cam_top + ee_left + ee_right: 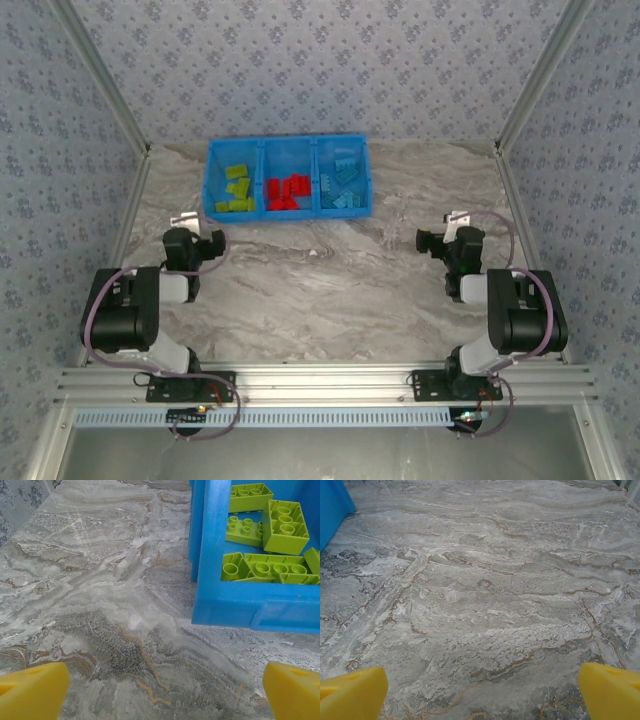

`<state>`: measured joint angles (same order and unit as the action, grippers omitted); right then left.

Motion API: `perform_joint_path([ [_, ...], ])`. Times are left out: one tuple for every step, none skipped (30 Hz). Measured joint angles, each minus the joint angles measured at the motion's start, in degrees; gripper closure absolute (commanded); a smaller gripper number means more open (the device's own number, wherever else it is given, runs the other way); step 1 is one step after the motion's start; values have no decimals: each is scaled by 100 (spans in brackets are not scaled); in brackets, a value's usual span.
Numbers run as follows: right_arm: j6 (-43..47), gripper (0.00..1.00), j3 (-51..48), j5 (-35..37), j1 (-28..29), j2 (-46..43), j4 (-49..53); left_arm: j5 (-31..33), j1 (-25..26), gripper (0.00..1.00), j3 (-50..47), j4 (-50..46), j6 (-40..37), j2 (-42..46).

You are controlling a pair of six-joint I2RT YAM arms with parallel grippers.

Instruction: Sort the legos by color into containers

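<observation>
A bright blue bin tray (260,213) stands at the back of the marble table, split into three compartments. Lime green legos (236,190) lie in the left one, red legos (286,192) in the middle, light blue legos (341,190) in the right. My left gripper (196,243) hangs open just in front of the tray's left corner, nothing between its yellow fingertips (32,690). In the left wrist view the tray wall (210,580) and several green legos (270,522) sit at upper right. My right gripper (448,243) is open over bare marble, right of the tray, its fingertips (610,690) wide apart.
Patterned walls and aluminium posts (525,95) close in the table on three sides. A metal rail (320,382) runs along the near edge behind the arm bases. The tray's corner (332,510) shows at the far left of the right wrist view.
</observation>
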<state>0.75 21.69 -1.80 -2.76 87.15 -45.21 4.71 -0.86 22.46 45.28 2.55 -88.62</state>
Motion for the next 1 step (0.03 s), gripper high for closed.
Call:
perform_joint_path([
  [0,0,0,0,0,0,0,2,0,1,0,-2,0,0],
])
